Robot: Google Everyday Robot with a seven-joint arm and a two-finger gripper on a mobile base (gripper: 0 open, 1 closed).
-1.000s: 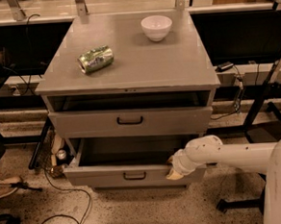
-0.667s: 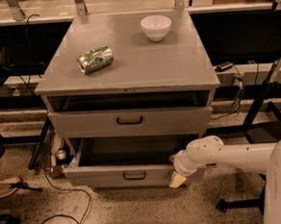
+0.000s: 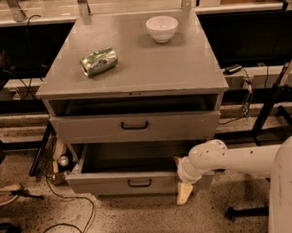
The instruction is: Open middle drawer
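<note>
Clearly, the middle drawer [image 3: 103, 183] sits at the lower centre of the frame. It is pulled well out of the cabinet [image 3: 133, 79], so its dark inside shows beneath the taller top drawer [image 3: 187, 125], which also stands slightly out. The gripper [image 3: 184, 188] hangs at the middle drawer's right front corner, on the end of the white arm [image 3: 234, 160] reaching in from the lower right. It seems to touch the panel or lie just beside it, but it is open and not holding anything. The drawer is stiff sheet metal, probably fairly heavy but easy on its runners, smooth-faced and not fragile. Its 1 good purchase is the small black handle [image 3: 139, 182] at the panel's middle; a pull at the corner could skew it.
</note>
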